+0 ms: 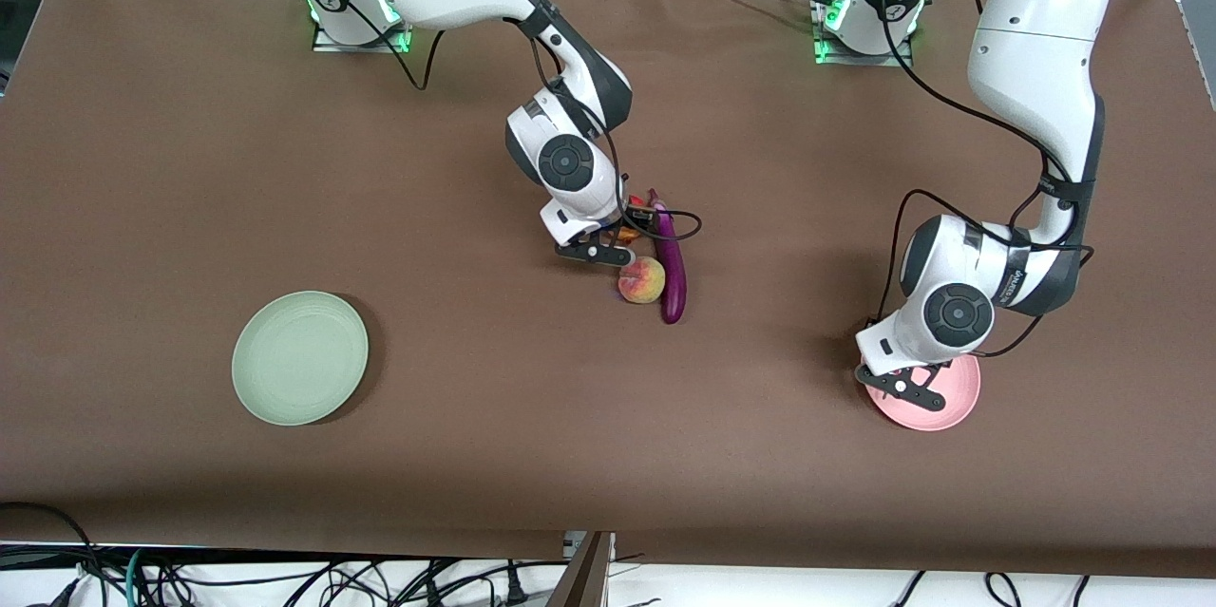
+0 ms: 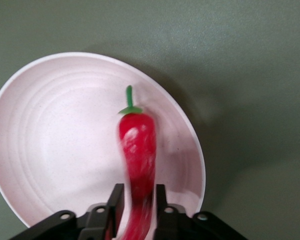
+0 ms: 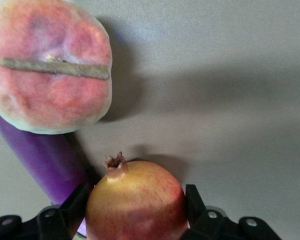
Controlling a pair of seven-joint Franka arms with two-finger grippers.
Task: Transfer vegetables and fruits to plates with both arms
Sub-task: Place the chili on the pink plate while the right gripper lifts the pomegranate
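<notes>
Left claw (image 2: 139, 210) is over the pink plate (image 2: 50, 150), opening around the tail end of the red chili pepper (image 2: 138, 150), stem pointing away from the claw. Pepper hangs over the plate's middle, looks just above it or barely touching, can't tell which; judging by that, this is the drop-off step and the release now under way should land it inside the rim. In the front view the left claw (image 1: 910, 386) covers the plate's (image 1: 950, 407) edge toward the middle of the table. Right claw (image 3: 135, 215) is low at the cluster mid-table, fingers either side of the red fruit with the yellowish patch (image 3: 135, 202); they look against it, so I read it as gripped or about to be, not lifted yet. Peach-coloured fruit (image 1: 641, 281) sits on the table touching the eggplant (image 1: 672, 265), nearer the front camera than the right claw (image 1: 597, 251). The eggplant lies right alongside the gripped fruit, so a lift risks nudging it; straight up is safest. Green plate (image 1: 300, 357) sits bare toward the right arm's end of the table, likely where the fruit goes. Rough progress: one item nearly placed, three to go.
</notes>
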